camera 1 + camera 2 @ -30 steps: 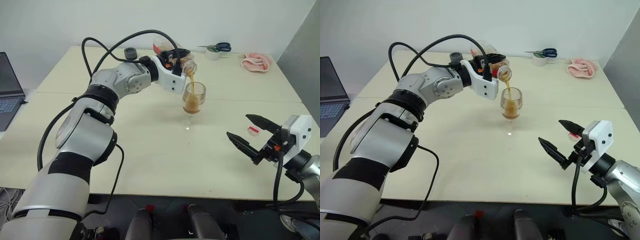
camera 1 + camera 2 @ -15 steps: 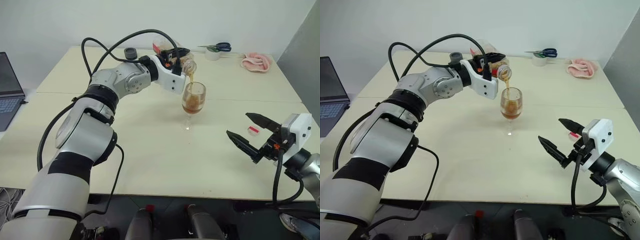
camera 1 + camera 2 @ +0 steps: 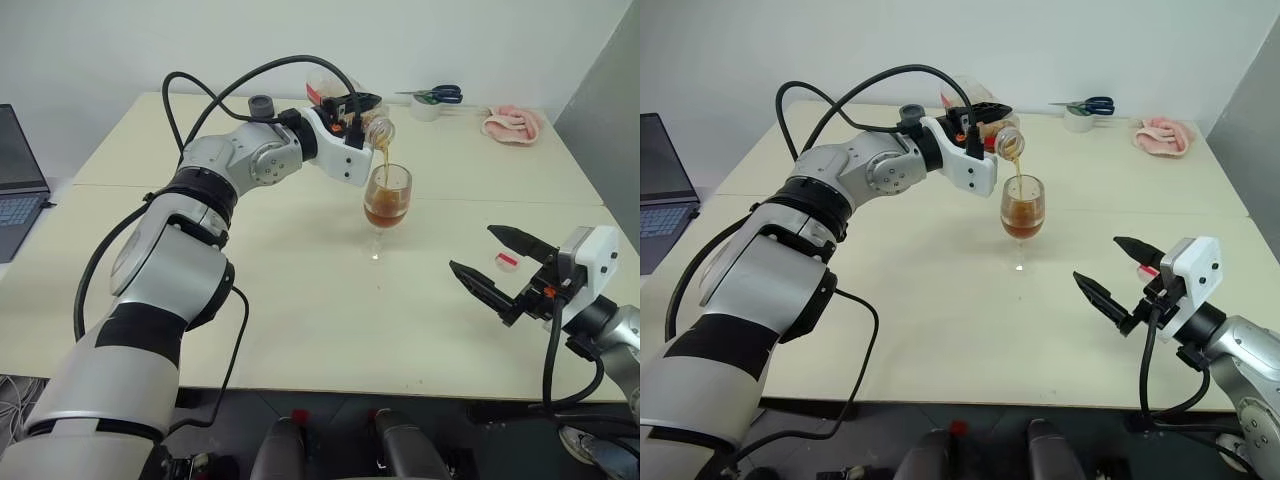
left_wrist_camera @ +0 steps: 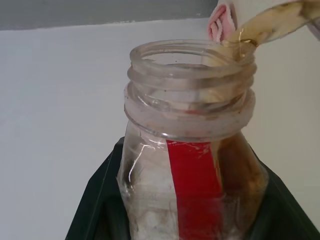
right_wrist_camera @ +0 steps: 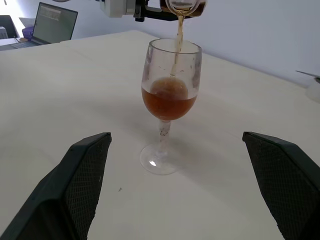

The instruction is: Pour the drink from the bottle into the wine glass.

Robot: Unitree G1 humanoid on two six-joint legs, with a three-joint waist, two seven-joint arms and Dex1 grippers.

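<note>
A: From the head, what's obscured?
B: The left gripper [image 3: 355, 110] covers most of the bottle [image 3: 372, 128] it clamps, tipped neck-down over the wine glass [image 3: 386, 200] on the cream table [image 3: 300, 290].
A: Wrist views?
B: The drink [image 5: 168, 102] streams in; the right gripper [image 5: 182, 190] gapes empty.

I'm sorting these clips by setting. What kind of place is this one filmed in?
Likely an office or lab workspace, not a kitchen: plain pale tables against a bare wall, a laptop at one edge, scissors and a roll of tape at the back.
</note>
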